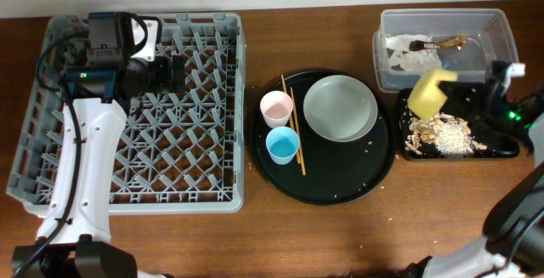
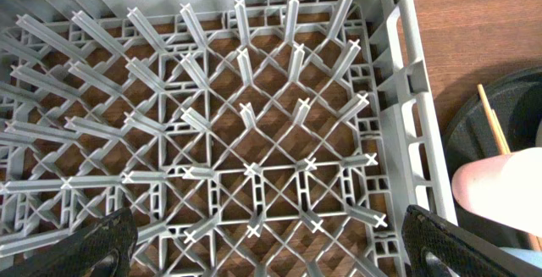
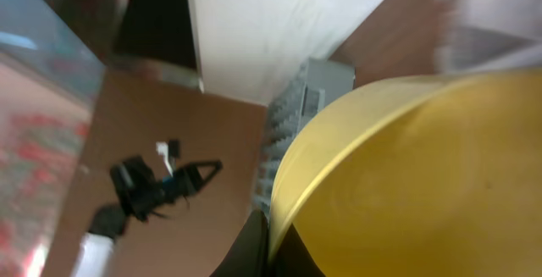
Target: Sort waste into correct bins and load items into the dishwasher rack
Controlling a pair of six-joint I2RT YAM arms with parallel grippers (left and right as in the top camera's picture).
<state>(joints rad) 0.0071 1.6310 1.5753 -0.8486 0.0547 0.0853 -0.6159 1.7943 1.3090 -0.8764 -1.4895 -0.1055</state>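
Right gripper [image 1: 466,96] is clamping down on the rim of the yellow bowl [image 1: 432,93], which is hanging tipped on its side over the black tray [image 1: 500,148], just above the food scraps [image 1: 440,133] (clear tub [image 1: 501,25] is right beside it). Left gripper [image 2: 271,247] is hovering over the dishwasher rack [image 2: 419,141], fingers spread wide and holding nothing.

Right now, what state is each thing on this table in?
Dishwasher rack, empty.
Left gripper, open over the rack.
Right gripper, shut on yellow bowl.
Yellow bowl, tipped over small black tray.
Small black tray, holding food scraps.
Clear tub, holding crumpled tissue and wrapper.
Round plate, empty.
Pink cup, upright, empty.
Blue cup, upright, empty.
Chopsticks, lying beside the cups.
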